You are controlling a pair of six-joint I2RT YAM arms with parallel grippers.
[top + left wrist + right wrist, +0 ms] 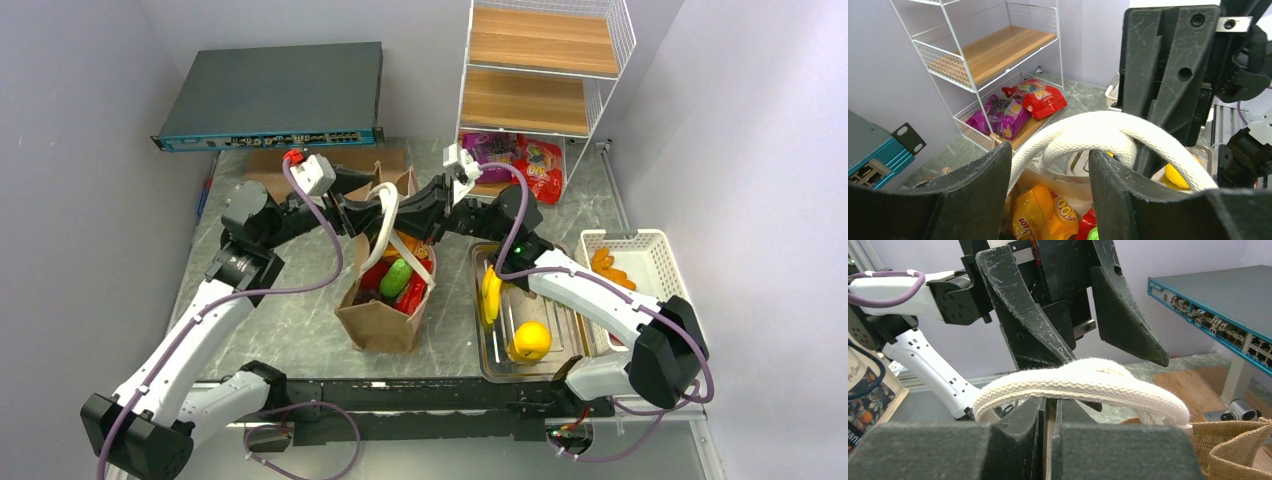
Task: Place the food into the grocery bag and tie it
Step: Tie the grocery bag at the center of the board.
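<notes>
The brown grocery bag stands upright mid-table. Inside show a green cucumber, red packets and, in the left wrist view, an orange snack packet. Its cream-white rope handles rise above the mouth and cross each other. My left gripper is open, with the handles arching across its gap. My right gripper faces it and is shut on a strand of handle, while another loop lies over its fingertips. The left gripper hangs open just beyond.
A metal tray right of the bag holds a banana and a yellow fruit. A white basket with orange items is far right. A wire shelf with snack packets stands behind; a network switch sits back left.
</notes>
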